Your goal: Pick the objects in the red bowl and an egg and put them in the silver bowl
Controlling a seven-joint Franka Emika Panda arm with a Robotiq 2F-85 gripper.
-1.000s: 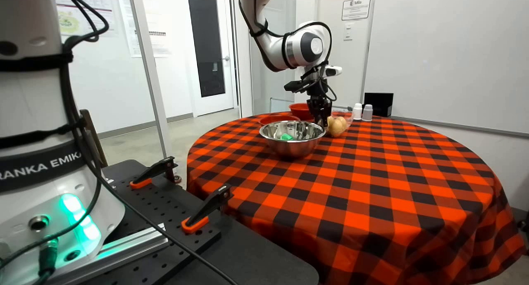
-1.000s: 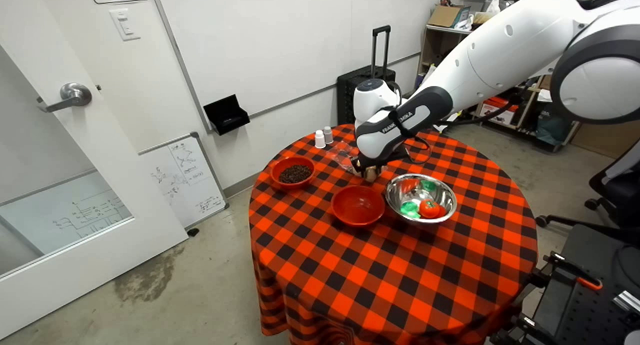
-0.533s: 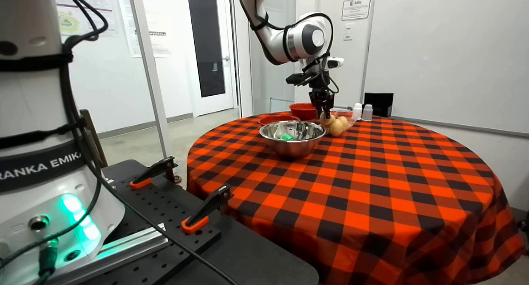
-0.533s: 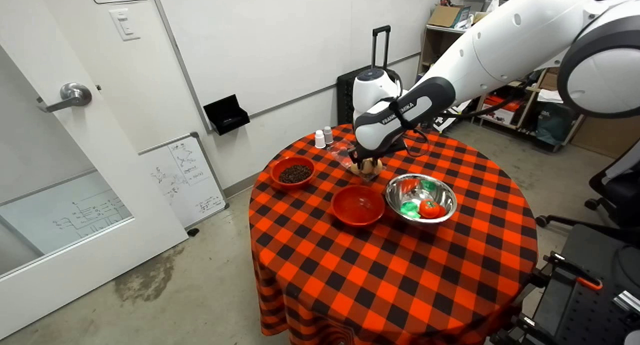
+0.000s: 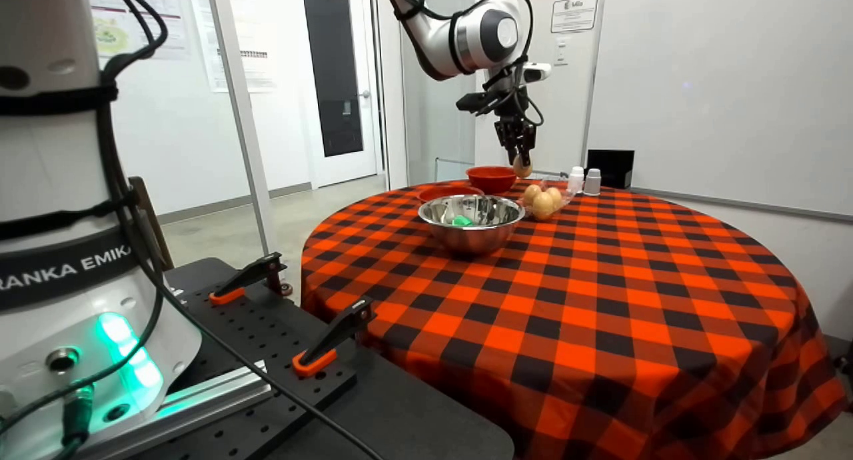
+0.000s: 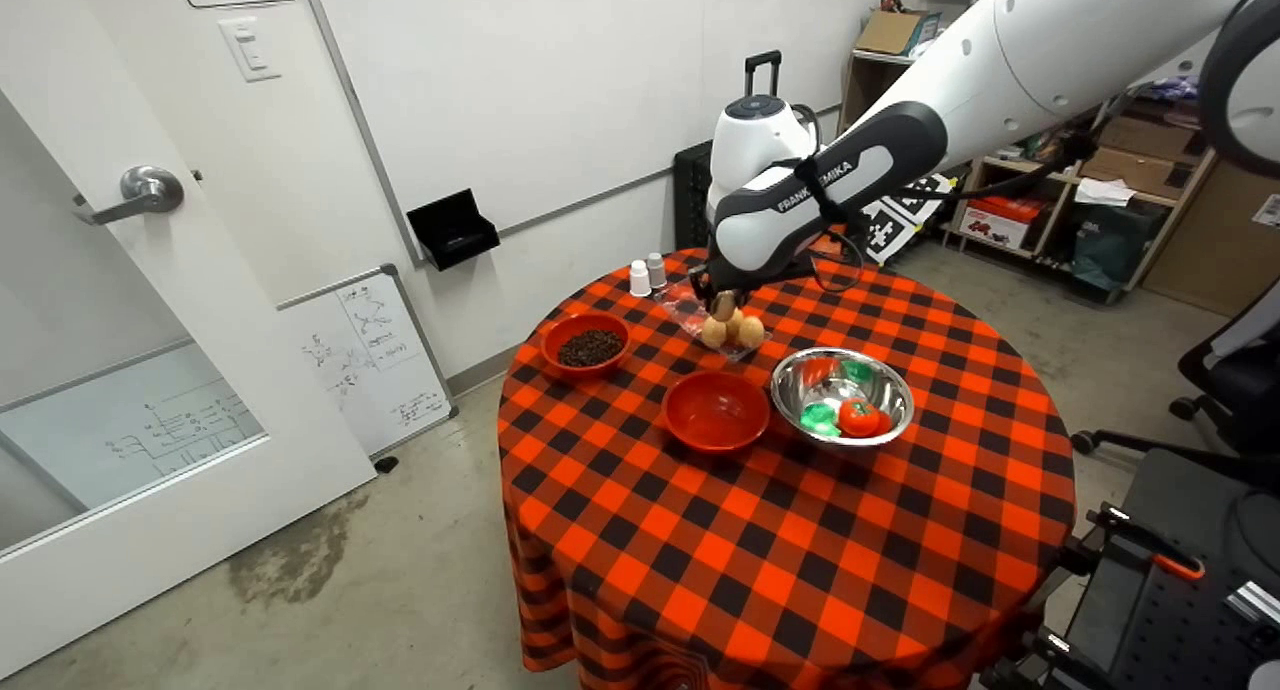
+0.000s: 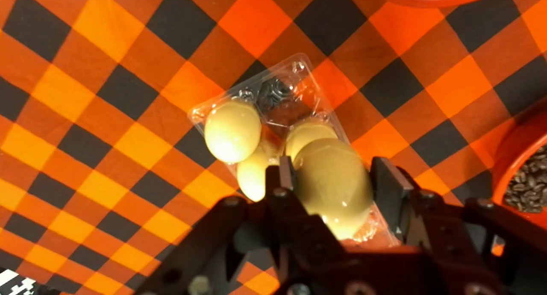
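My gripper (image 7: 331, 171) is shut on an egg (image 7: 335, 188), with its fingers on either side of it. It holds the egg in the air above the clear egg carton (image 7: 299, 68), as both exterior views show (image 5: 523, 169). Three other eggs (image 6: 750, 332) sit in the carton. The silver bowl (image 5: 471, 239) stands nearer the robot base. It holds a red tomato (image 6: 858, 417) and a green item (image 6: 820, 418); red and green patches on its far wall may be reflections. The red bowl (image 6: 715, 405) beside it looks empty. It is partly hidden behind the silver bowl in an exterior view (image 5: 451, 192).
Another red bowl (image 6: 553, 348) with dark coffee beans (image 7: 530, 184) stands further out. White cups (image 6: 640, 278) stand at the far table edge near the whiteboard. A checked cloth (image 5: 600, 300) covers the round table. Clamps (image 5: 333, 337) sit on the robot's bench.
My gripper was low at the carton a second ago. It has risen and lifted the egg out, so the three other eggs now show more clearly. The bowls have not moved.
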